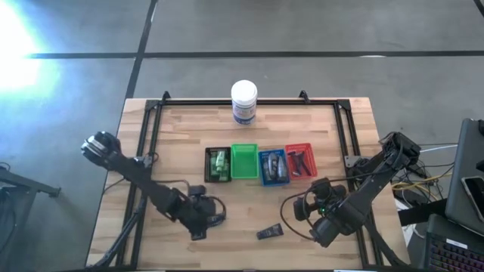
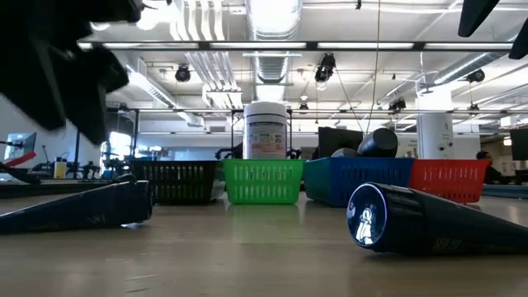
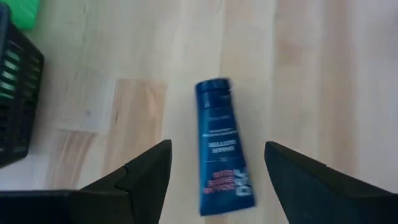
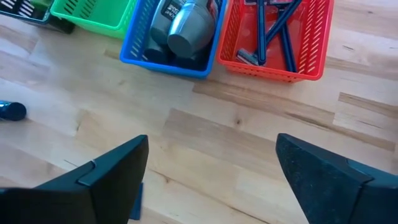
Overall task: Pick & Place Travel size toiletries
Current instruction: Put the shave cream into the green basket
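Four trays sit in a row mid-table: black tray (image 1: 218,165) with green packets (image 1: 220,161), green tray (image 1: 244,161) apparently empty, blue tray (image 1: 273,166) with grey bottles (image 4: 186,25), red tray (image 1: 299,160) with thin sticks (image 4: 273,28).

One dark navy tube (image 1: 269,233) lies loose on the wood near the front edge, between the two arms. A second tube lies at the near left in the low view; hidden from overhead.

Left gripper (image 1: 203,219) hovers just left of the tube, fingers partly open. Its wrist view shows the second tube (image 3: 222,146) lying lengthwise between the two fingertips, cap end pointing away. Right gripper (image 1: 316,213) waits to the tube's right, fingers spread, nothing between them.

Judgement: step in hand is picking the second tube with the left arm.
- Centre over the tube's middle, not the flat crimped end.
- Descend until the fingertips straddle the body, close across the narrow width.
- The round body could roll; close slowly and evenly.
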`<control>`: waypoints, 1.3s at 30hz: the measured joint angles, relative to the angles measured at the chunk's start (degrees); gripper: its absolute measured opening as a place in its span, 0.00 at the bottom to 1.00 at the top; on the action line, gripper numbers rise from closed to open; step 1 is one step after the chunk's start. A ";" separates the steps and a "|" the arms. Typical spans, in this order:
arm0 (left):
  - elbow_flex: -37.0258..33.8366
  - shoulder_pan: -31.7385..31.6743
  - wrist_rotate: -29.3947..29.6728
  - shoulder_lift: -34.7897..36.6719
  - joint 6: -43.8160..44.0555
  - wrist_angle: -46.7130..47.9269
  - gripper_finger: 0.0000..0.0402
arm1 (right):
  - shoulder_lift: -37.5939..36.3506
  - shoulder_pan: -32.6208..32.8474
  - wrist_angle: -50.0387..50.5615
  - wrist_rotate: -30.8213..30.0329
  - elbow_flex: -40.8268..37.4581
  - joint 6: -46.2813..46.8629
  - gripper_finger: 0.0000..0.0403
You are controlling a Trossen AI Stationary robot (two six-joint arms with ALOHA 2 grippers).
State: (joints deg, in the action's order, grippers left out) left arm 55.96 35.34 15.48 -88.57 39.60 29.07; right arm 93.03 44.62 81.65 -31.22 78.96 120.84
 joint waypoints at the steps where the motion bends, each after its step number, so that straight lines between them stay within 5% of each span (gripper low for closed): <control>1: 0.40 -0.01 0.36 -1.53 -0.22 0.06 0.65 | 0.00 0.00 0.02 0.04 0.00 0.00 0.86; 20: 2.70 -1.16 -3.03 -14.27 -2.21 -3.95 0.64 | 0.00 0.24 -0.52 3.23 0.00 -0.77 0.88; 39: 4.12 -4.68 -0.47 -14.09 -4.43 -9.07 0.26 | 0.00 0.24 -0.47 2.93 0.00 -1.29 0.82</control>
State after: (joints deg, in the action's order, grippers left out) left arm 60.08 30.66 15.00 -102.67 35.17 20.00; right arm 93.03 44.86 81.17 -28.29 78.96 119.55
